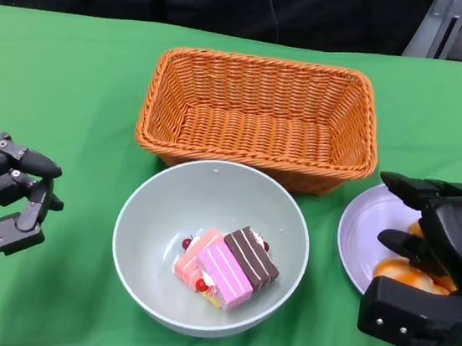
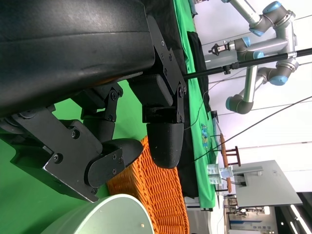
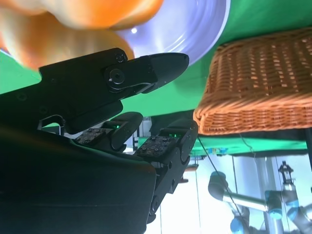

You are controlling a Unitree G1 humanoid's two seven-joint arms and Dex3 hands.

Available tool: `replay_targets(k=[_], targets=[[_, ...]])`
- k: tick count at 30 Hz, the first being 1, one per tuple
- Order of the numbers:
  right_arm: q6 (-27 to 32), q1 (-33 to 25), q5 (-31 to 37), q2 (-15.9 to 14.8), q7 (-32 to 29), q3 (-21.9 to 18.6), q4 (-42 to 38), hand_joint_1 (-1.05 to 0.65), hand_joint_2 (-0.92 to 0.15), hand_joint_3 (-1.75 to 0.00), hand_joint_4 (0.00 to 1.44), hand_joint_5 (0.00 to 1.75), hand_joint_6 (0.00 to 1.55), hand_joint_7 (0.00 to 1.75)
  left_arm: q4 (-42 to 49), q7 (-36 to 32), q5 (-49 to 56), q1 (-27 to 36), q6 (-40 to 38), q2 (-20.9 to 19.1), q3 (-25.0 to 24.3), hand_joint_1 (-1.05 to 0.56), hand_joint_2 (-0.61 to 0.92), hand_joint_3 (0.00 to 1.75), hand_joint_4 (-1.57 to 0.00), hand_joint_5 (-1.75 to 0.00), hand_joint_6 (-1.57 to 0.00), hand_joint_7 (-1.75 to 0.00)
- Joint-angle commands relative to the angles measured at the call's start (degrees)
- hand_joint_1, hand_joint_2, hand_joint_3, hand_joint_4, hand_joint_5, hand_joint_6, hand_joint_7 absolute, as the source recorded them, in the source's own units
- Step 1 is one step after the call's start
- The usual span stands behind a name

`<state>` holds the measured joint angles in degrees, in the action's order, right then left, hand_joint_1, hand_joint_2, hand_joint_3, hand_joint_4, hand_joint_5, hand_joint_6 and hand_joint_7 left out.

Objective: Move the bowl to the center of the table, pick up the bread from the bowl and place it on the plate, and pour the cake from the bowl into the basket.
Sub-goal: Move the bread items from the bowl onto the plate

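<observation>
Right hand over bread on plate at 3 o'clock — grip unclear; left hand empty, fingers apart — cake in bowl.

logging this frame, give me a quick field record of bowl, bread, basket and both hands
bowl: center, in front of the basket, holds cake
bread: on the plate
basket: behind the bowl, nothing in it
left hand: beside the bowl, holds nothing
right hand: over the plate and bread; grip unclear
</observation>
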<state>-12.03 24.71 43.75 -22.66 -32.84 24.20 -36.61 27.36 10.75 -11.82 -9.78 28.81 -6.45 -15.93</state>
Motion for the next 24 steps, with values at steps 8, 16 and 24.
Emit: replay_targets(k=[8,16,24], targets=[[-0.19,-1.31,0.25,-1.92,-0.64,-2.73,4.14,-0.53,-0.92,-0.12,0.74,0.03,0.66,0.0,0.15,0.14,-0.21,-0.41,0.48,-1.17,-0.28,-0.03,0.51,1.07,-0.8,-1.46,-0.91,-1.11],[-5.04,-6.36,-6.02,-2.46,3.57,-8.54,15.93,-0.48,-0.92,-0.06,0.83,0.06,0.73,0.03,0.02,0.49,-0.63,-0.37,0.39,-1.1,-0.28,-0.04,0.52,1.08,-0.79,-1.47,-0.9,-1.12],[-10.21,-15.64,-32.07,1.67,21.85,-16.58,32.13,-0.33,-0.9,-0.01,0.97,0.11,0.84,0.04,1.09,0.72,-0.22,-0.81,1.18,-1.57,-0.31,-0.03,0.53,1.06,-0.78,-1.48,-0.9,-1.13]])
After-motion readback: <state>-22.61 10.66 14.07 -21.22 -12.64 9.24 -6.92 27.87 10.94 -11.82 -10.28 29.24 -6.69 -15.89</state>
